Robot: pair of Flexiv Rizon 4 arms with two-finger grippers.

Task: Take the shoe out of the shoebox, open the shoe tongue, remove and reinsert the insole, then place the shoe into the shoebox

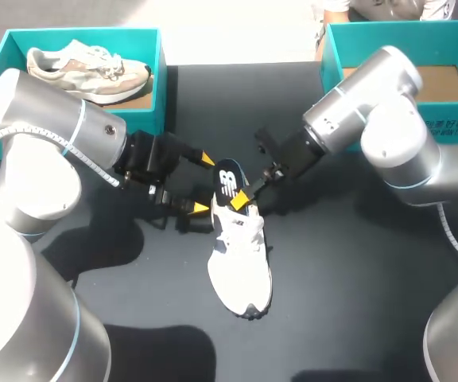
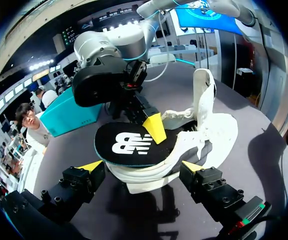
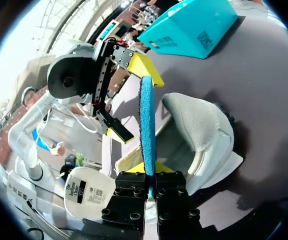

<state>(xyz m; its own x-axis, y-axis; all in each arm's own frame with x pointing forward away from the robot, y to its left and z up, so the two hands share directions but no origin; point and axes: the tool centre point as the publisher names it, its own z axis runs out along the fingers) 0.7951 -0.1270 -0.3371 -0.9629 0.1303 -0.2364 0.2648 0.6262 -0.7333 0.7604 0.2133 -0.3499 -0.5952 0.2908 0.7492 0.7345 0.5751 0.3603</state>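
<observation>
A beige sneaker (image 1: 90, 68) lies on its side inside a teal box (image 1: 82, 33) at the table's far left corner. The black table (image 1: 356, 270) carries dark shadows

1. The head view looks down from above and behind the robot onto the whole desk (image 1: 356, 278), left arm (image 1: 46, 135) entering at its left, right arm (image 1: 380, 103) at its right.
2. The left wrist view sits close behind the left end effector (image 2: 141, 166), facing low across the desk toward the shoe (image 2: 204, 130) and the right arm.
3. The right wrist view sits just behind the right end effector (image 3: 148, 170), facing back toward the left arm, the insole (image 3: 147, 120) edge-on and very near.
4. All three views share the shoe, the insole and both end effectors.
</observation>
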